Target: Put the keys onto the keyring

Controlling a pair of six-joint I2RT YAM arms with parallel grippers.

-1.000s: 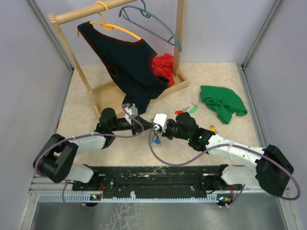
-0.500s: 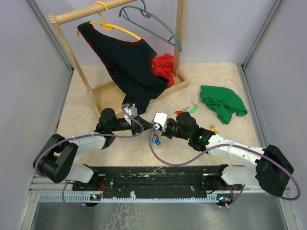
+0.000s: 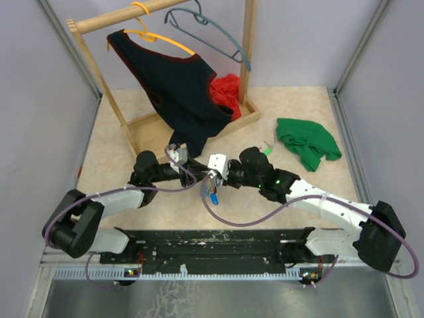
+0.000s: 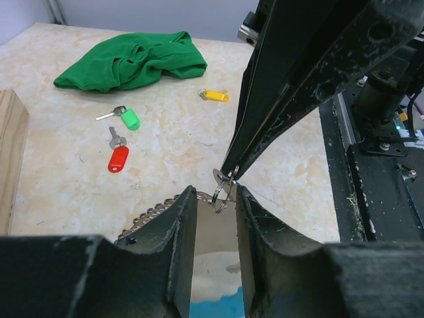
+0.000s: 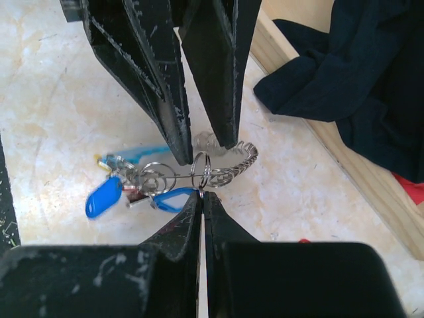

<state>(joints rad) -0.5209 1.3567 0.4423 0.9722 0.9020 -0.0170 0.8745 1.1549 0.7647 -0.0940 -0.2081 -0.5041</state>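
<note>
Steel loops of the keyring [image 5: 199, 173] hang pinched in the right gripper's [image 5: 202, 193] closed tips, while the left gripper's [image 5: 204, 149] fingers stand narrowly apart around them, gripping nothing. Blue-capped keys [image 5: 103, 199] dangle from it; a red key [image 4: 118, 158], a green key [image 4: 129, 119] and a yellow key [image 4: 215, 95] lie loose on the marbled table [image 4: 165, 139], so threading seems partway done, and next calls for fetching one.

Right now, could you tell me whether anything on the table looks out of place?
Yes: the red-tagged key, the green-tagged key and the yellow-tagged key lie loose on the table near a crumpled green cloth, not on the keyring.
</note>
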